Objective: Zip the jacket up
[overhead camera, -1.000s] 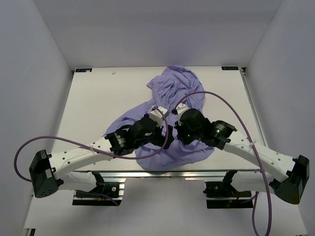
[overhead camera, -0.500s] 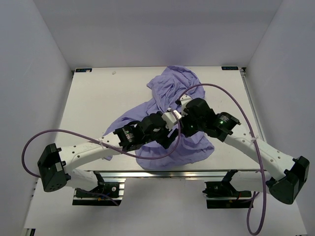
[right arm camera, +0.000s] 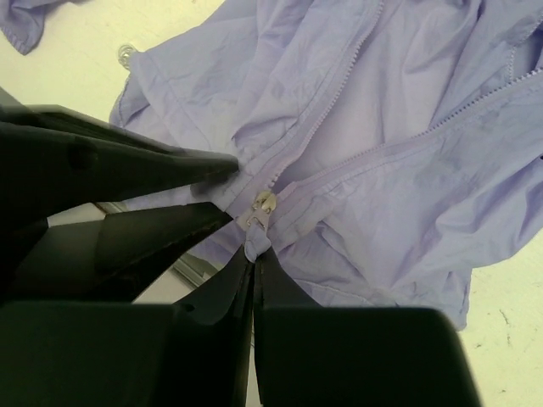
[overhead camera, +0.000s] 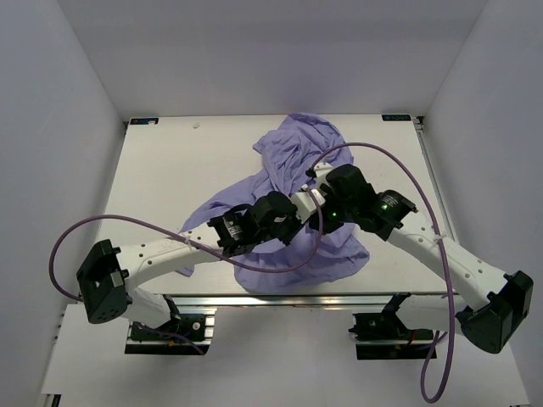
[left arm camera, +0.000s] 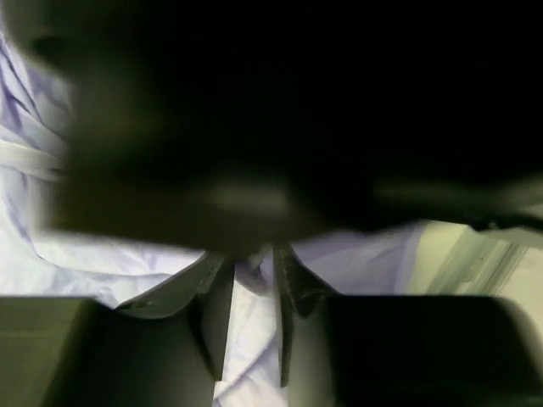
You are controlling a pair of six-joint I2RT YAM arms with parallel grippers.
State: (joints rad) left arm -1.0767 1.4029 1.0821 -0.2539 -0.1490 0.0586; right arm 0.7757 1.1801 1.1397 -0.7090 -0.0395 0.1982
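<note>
Right now the right gripper (right arm camera: 253,253) is pinching the jacket (overhead camera: 297,153), its two fingers pressed together on the lavender fabric just short of the zipper slider (right arm camera: 265,203), which is sitting directly ahead of the fingertips. Beyond the slider, the zipper teeth (right arm camera: 316,117) are running away from this gripper in two rows that are spreading apart farther out, so the front is lying open there. The left gripper (left arm camera: 251,259) is reaching in from the right gripper's left side, its dark fingertips lying just beside the slider. In its own wrist view, its fingers are standing a narrow gap apart with purple fabric showing between them, and it is not possible to tell whether they are gripping that fabric. A dark blurred mass close ahead of them is hiding most of that view. From above, the jacket is lying crumpled on the table (overhead camera: 170,170), spreading under both grippers and beyond them, and the two arms are meeting over its middle.
</note>
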